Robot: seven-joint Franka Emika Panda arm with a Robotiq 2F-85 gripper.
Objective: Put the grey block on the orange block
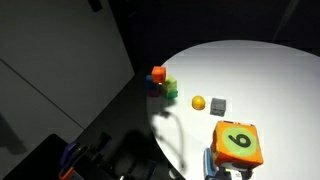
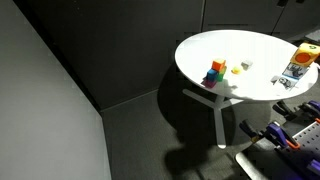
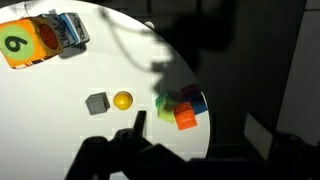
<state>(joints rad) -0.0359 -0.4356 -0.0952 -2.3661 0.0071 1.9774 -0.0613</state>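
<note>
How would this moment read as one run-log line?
small grey cube: on white table, beside yellow ball | small orange cube: on green cube | stacking: partly done

Only one legible marking. The orange die on the bench has a green face bearing a single black numeral. In an exterior view it reads "6". In the wrist view the same die shows it turned, so it reads "9". In the exterior view where the die appears small, the numeral is too small to read. No other text, labels or brands can be read.
</note>
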